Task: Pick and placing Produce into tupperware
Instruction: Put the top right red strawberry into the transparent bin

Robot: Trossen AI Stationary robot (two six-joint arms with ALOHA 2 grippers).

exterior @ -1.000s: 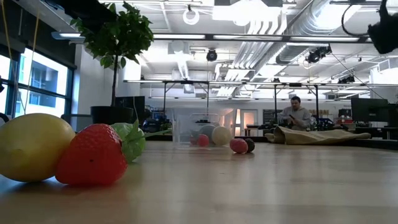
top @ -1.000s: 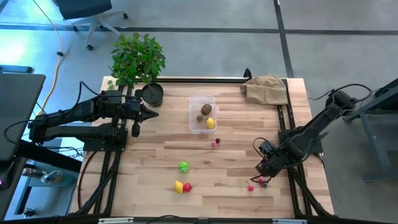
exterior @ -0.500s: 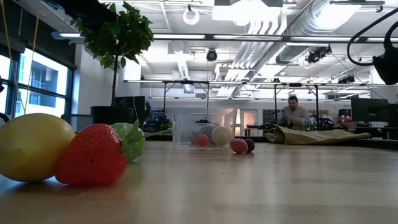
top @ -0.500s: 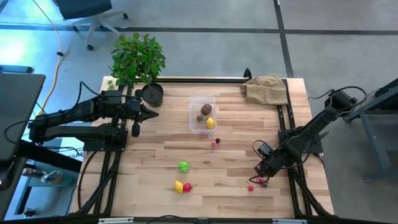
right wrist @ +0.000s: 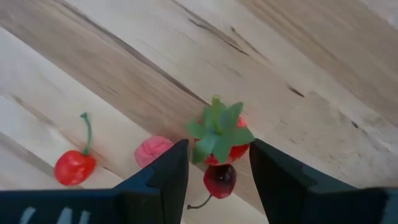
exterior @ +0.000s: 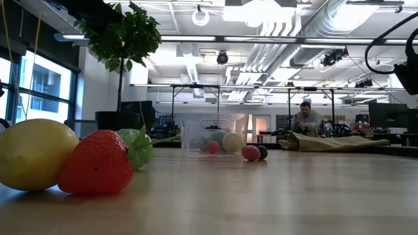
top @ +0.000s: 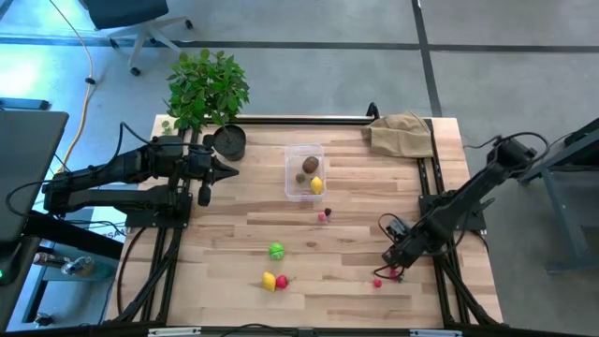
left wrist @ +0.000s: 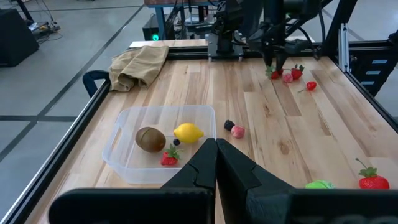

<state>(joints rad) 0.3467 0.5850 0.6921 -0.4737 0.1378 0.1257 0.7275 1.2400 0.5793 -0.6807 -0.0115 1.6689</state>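
Note:
The clear tupperware [top: 304,171] lies on the table's far middle and holds a brown kiwi [left wrist: 149,138], a lemon [left wrist: 188,132] and a strawberry [left wrist: 169,157]. My right gripper [right wrist: 217,168] is open low over a cluster of small red fruits [top: 378,281] at the near right. Its fingers stand on either side of a leafy strawberry [right wrist: 217,134] and a dark cherry [right wrist: 219,177] without touching them. A pink berry [right wrist: 154,150] and a red cherry [right wrist: 73,167] lie beside these. My left gripper [top: 229,168] is shut and empty, left of the tub.
A green round fruit [top: 276,250], a lemon [top: 269,280] and a strawberry [top: 282,281] lie at the near middle. Two small berries [top: 324,215] lie near the tub. A potted plant [top: 208,89] stands at the far left and a tan bag [top: 401,134] at the far right.
My right gripper has gone down toward the cluster of small red fruits at the near right, staying open. The fruits have kept their places.

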